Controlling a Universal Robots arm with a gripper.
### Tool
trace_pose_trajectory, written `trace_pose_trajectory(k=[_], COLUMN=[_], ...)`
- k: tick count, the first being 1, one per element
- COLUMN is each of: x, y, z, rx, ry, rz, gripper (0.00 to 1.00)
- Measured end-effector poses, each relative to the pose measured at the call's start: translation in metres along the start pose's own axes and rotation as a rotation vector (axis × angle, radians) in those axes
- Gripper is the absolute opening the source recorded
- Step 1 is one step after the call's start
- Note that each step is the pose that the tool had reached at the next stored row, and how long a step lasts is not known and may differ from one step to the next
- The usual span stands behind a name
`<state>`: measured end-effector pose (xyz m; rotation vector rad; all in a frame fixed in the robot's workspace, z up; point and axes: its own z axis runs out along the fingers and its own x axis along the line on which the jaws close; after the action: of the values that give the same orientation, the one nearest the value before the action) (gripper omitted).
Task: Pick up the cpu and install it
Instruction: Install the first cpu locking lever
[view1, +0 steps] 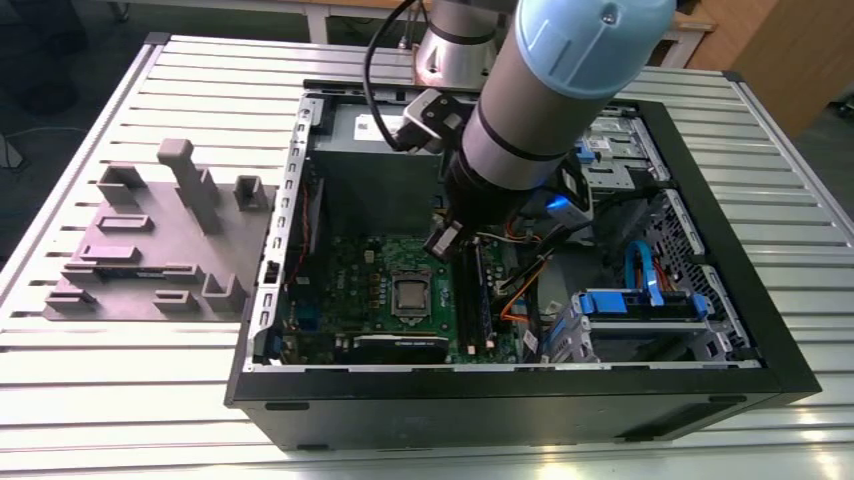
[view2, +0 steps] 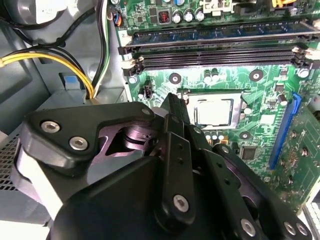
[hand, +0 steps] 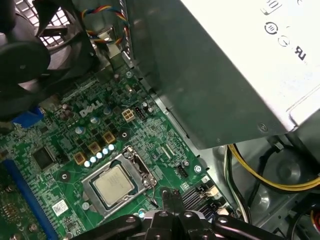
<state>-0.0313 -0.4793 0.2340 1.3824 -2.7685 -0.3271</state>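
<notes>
The cpu (view1: 411, 293) lies flat in the socket in the middle of the green motherboard (view1: 350, 285), its silver top facing up. It also shows in the second wrist view as the cpu (view2: 214, 111) and in the first wrist view as the cpu (hand: 114, 184), framed by the metal socket bracket. My gripper (view1: 445, 240) hangs inside the open computer case, a little above the board and just off the socket's edge toward the exterior view's right. Its black fingers (hand: 170, 196) are pressed together with nothing between them, and the same fingers (view2: 172, 107) stand beside the chip.
The grey power supply box (hand: 235, 65) sits close beside the arm. Yellow and black cables (view2: 60, 62) run near the gripper. Memory slots (view2: 215, 52) lie past the socket. A grey plastic fixture (view1: 154, 245) stands on the slatted table at the exterior view's left.
</notes>
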Motion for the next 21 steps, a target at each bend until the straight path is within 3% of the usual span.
trace_pose_trajectory(k=[3, 8, 9, 12, 21], x=[0.0008, 0.0010, 0.0010, 0.0011, 0.0011], y=[0.0008, 0.0008, 0.0008, 0.0009, 0.0009], z=[0.0000, 0.0001, 0.0000, 0.0001, 0.0001], rx=[0.0020, 0.0001, -0.0008, -0.0010, -0.0007], ry=[-0.0003, 0.0086, 0.0134, 0.0170, 0.0181], rz=[-0.014, -0.064, -0.090, -0.114, -0.123], gripper=[0.11, 0.11, 0.11, 0.11, 0.11])
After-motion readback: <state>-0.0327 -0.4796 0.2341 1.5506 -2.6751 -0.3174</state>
